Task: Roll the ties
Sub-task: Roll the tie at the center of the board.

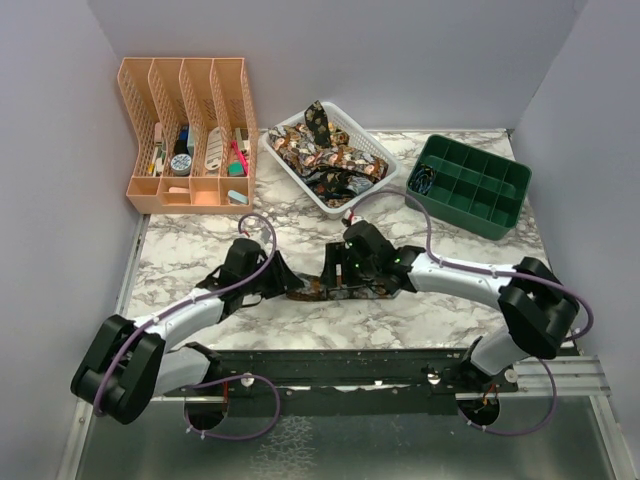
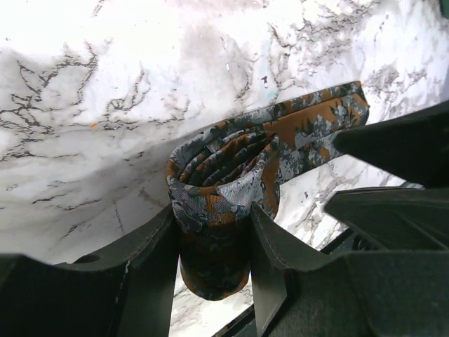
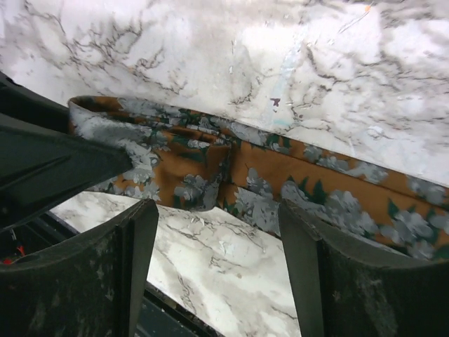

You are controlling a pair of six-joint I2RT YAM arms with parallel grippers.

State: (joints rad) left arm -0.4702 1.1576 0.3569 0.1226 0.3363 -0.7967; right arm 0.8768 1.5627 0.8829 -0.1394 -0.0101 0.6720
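Closest, the left tool [image 2: 212,235] holds the rolled end of a tie [image 2: 224,165], by the near edge of the desk [image 1: 190,250]. The right tool [image 3: 219,228] stands wide over the flat part. The cloth looks soft, light, slippery; grip the roll by its sides. More ties [image 1: 325,150] fill the white basket [image 1: 378,148] at the far edge; black cords [image 1: 425,180] lie in the green tray [image 1: 460,215].

Top external looks down from above and behind onto the whole marble table [image 1: 200,250]; both wrist views sit close, facing one part-rolled tie [image 2: 224,175] from opposite ends.
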